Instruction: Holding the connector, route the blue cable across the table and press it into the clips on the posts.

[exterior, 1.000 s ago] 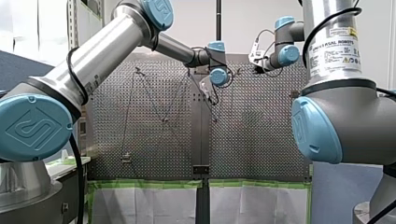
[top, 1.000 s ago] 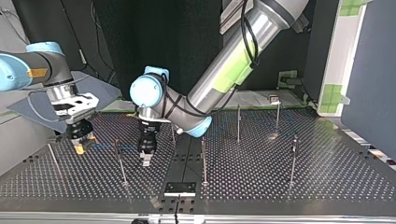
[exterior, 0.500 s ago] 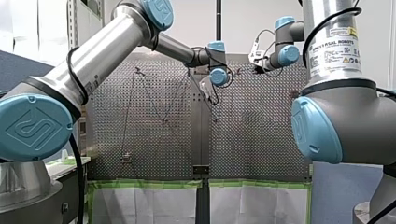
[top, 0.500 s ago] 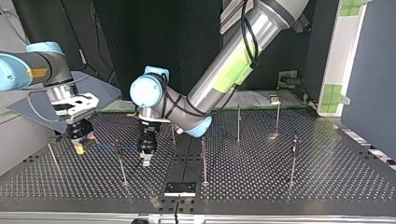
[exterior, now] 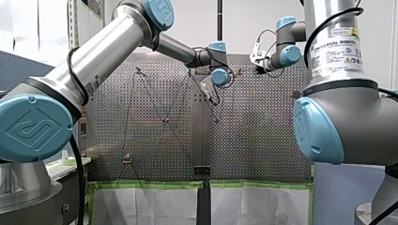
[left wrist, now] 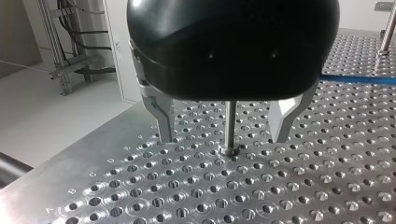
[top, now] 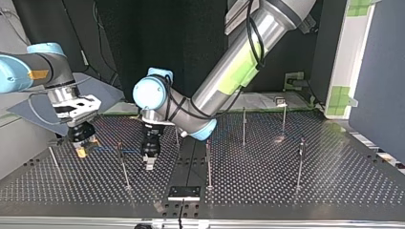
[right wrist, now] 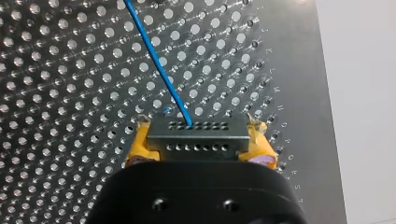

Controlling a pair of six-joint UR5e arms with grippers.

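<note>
Right wrist view: my right gripper (right wrist: 198, 140) squeezes the connector (right wrist: 196, 145), blue cable (right wrist: 159, 65) trailing over the table (right wrist: 70, 140); left wrist view: my left gripper (left wrist: 223, 135) open around a post (left wrist: 229, 116); a hard tug might yank it loose.

My left arm (top: 239, 62) comes in long and slanted over the table (top: 286, 181), wrist bent so my left gripper (top: 149, 161) points straight down near the table's middle. Its metal fingers (left wrist: 162, 116) stand well apart, tips just off the surface. My right arm (top: 28, 71) hangs near the table's edge at the top view's left, my right gripper (top: 82, 145) pointing down, its yellow pads (right wrist: 140, 144) clamped on the connector (right wrist: 198, 137).
</note>
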